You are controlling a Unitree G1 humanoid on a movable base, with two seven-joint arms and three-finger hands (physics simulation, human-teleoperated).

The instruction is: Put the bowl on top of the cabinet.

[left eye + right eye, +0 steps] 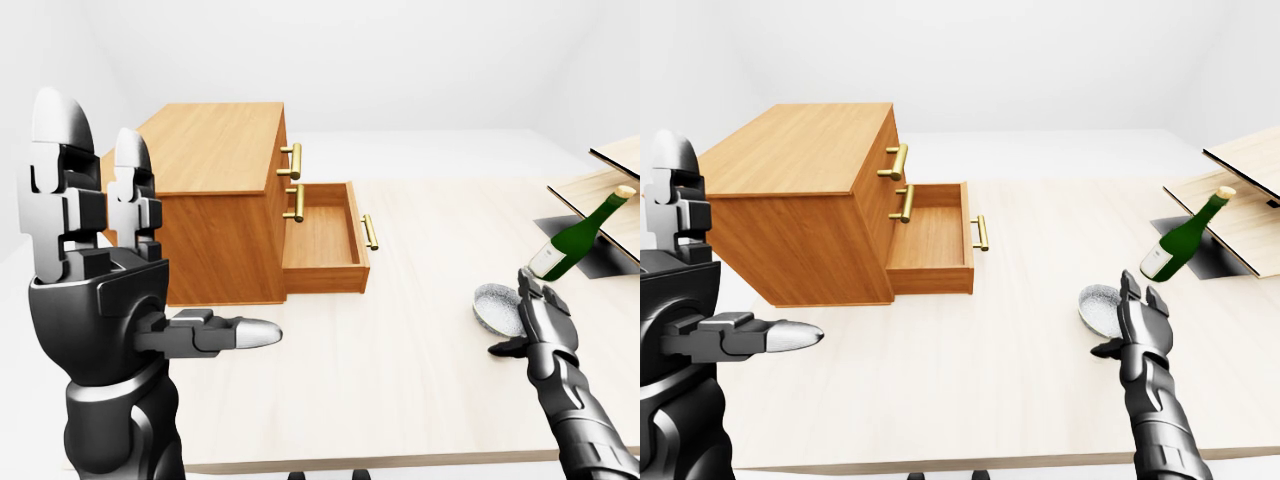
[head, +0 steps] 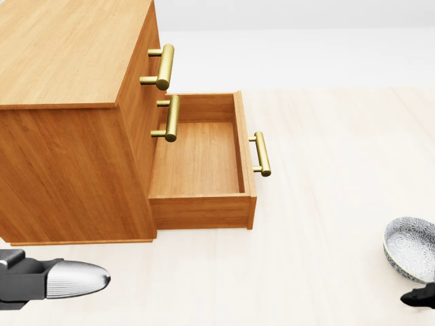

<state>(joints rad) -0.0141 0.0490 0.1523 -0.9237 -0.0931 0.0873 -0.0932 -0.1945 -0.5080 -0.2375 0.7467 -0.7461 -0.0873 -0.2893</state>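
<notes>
A patterned grey-white bowl sits on the pale table at the right; in the head view the bowl is at the lower right edge. My right hand stands open just right of it, fingers upright by its rim and closed round nothing. The wooden cabinet stands at the left, and its flat top is bare. My left hand is raised and open at the far left, thumb pointing right, well away from the bowl.
The cabinet's lowest drawer is pulled out and empty, with brass handles sticking out. A green bottle leans at the right beside wooden boards and a dark opening. The table's near edge runs along the bottom.
</notes>
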